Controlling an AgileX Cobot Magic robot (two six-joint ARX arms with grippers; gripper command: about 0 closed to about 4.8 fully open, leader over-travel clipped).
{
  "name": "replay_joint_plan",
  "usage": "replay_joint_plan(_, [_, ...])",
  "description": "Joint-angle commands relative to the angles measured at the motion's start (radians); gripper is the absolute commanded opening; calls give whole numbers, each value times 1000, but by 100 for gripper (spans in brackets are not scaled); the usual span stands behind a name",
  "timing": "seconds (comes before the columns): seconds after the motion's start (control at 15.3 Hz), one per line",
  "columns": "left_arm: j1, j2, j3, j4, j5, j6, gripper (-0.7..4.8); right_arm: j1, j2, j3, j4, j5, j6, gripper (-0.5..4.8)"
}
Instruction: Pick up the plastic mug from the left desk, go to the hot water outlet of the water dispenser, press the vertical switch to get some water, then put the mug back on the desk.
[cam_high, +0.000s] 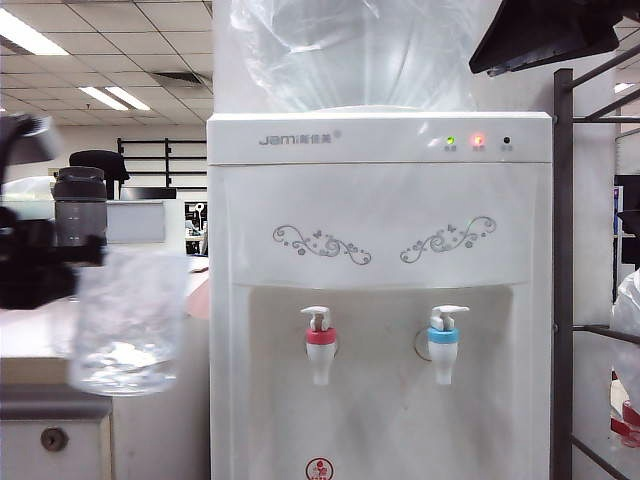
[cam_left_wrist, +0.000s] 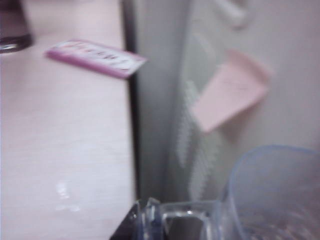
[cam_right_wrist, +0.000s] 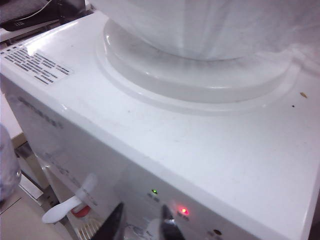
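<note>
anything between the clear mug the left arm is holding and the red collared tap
Nothing. In the exterior view, only the white dispenser front lies between the clear plastic mug, in the left gripper, and the red-collared tap.

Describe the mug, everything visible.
The mug is a clear, slightly frosted plastic cylinder, straight-sided, upright and motion-blurred. Glints low inside might be water; can't confirm. It hangs just past the desk's edge, touching nothing but the left gripper, shut on its side, left of the dispenser and short of the red tap. The left wrist view shows its open rim.
</note>
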Motion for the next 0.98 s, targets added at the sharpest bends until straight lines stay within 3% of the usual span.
replay_joint_plan(0.07, [-207, -1, 8, 29, 8, -3, -5, 2, -1, 3, 10, -3, 0, 96])
replay_joint_plan(0.2, [-289, 0, 17, 28, 19, -3, -5, 2, 0, 3, 6, -2, 0, 96])
replay_joint_plan(0.26, [-311, 6, 21, 19, 94, -3, -5, 2, 0, 3, -8, -2, 0, 96])
replay_joint_plan(0.92, [-321, 36, 33, -11, 156, -5, -5, 1, 5, 3, -26, 0, 0, 94])
replay_joint_plan(0.98, [-321, 59, 40, -16, 148, -36, -5, 1, 6, 3, -26, 0, 0, 94])
